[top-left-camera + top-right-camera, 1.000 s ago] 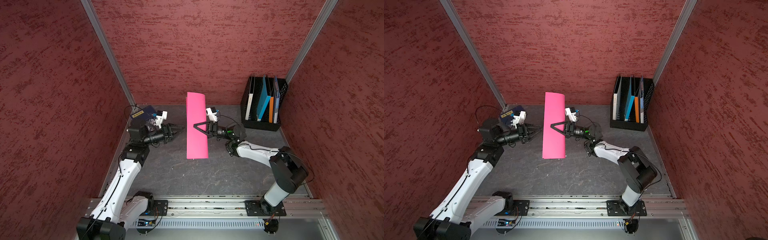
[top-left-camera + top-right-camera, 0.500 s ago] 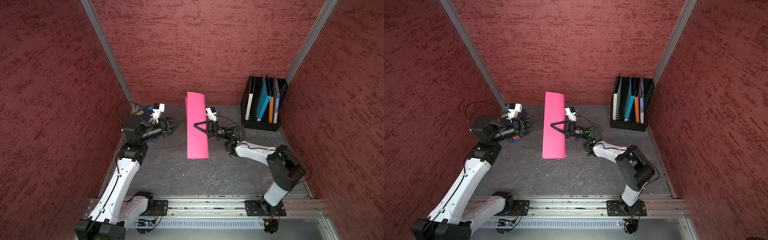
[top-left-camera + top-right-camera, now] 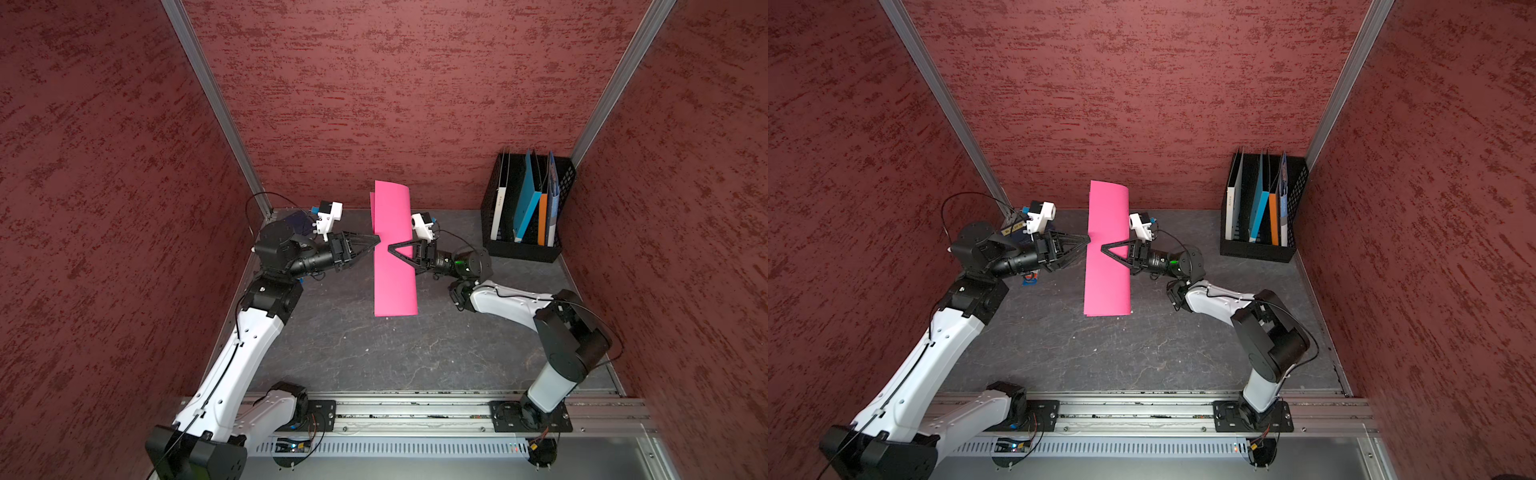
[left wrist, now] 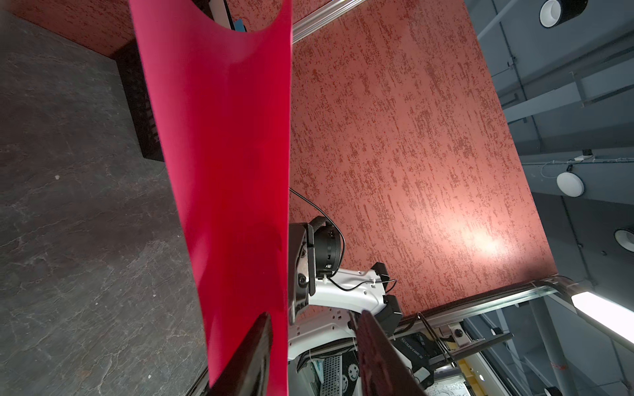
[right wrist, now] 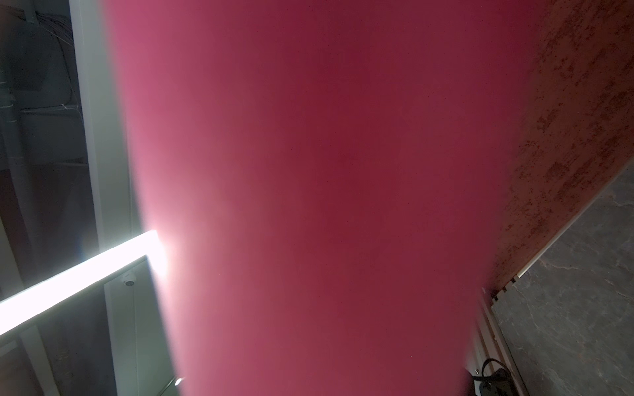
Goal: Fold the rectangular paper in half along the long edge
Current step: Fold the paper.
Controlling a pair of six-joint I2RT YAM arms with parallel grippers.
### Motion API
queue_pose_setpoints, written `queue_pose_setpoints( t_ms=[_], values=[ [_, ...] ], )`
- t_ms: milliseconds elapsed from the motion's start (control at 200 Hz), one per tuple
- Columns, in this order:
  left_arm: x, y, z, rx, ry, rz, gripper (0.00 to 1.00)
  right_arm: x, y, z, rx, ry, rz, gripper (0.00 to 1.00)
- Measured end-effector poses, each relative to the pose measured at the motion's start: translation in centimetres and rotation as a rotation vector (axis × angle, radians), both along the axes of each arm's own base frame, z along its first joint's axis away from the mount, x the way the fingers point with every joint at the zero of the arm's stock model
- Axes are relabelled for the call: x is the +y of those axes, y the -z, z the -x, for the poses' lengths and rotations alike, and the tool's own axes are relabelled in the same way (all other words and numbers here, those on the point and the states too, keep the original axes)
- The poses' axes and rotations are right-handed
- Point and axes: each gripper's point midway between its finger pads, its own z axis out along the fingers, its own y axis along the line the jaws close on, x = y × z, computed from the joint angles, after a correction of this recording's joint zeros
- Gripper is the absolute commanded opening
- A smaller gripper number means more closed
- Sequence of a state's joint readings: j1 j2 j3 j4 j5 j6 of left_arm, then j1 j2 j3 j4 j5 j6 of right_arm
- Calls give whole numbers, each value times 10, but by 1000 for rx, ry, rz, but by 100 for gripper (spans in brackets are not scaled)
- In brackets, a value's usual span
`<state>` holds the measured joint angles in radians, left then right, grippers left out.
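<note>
The rectangular paper [image 3: 395,266] [image 3: 1106,274], bright pink, hangs above the dark table, bent loosely over along its length. At its far end a second layer peeks out on the left. My right gripper [image 3: 390,248] [image 3: 1102,248] reaches in from the right, part open at the paper, with one black finger lying across its top. In the right wrist view the paper [image 5: 326,192] fills the picture and hides the fingers. My left gripper [image 3: 376,240] [image 3: 1088,239] [image 4: 312,317] is open at the paper's left edge. In the left wrist view the edge of the paper [image 4: 233,171] runs between its fingers.
A black file rack [image 3: 525,249] with blue and orange folders stands at the back right. A navy booklet [image 3: 1017,228] with a yellow label lies behind my left wrist in the back left corner. Red walls close three sides; a metal rail [image 3: 415,411] runs along the front.
My left arm has risen and edged right, bringing its open gripper up to the paper's left edge. The right gripper and the paper have hardly moved.
</note>
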<state>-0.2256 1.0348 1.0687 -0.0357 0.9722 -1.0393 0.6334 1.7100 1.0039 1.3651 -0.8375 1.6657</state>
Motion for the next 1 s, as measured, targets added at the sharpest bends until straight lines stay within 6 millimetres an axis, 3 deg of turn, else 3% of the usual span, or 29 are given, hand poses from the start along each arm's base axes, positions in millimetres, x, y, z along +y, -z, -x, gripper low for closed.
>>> queue_pose_setpoints(
  t_ms=[220,451,1002],
  values=[
    [3,13,-5,36,-38,-58,42,0,-1,1,-3,-4,-1,41],
    [8,3,-4,1,-83,-122,42,2,-2,4,-6,-15,1,41],
    [3,42,-10,72,-88,-235,42,1,-13,10,-29,-27,-14,42]
  ],
)
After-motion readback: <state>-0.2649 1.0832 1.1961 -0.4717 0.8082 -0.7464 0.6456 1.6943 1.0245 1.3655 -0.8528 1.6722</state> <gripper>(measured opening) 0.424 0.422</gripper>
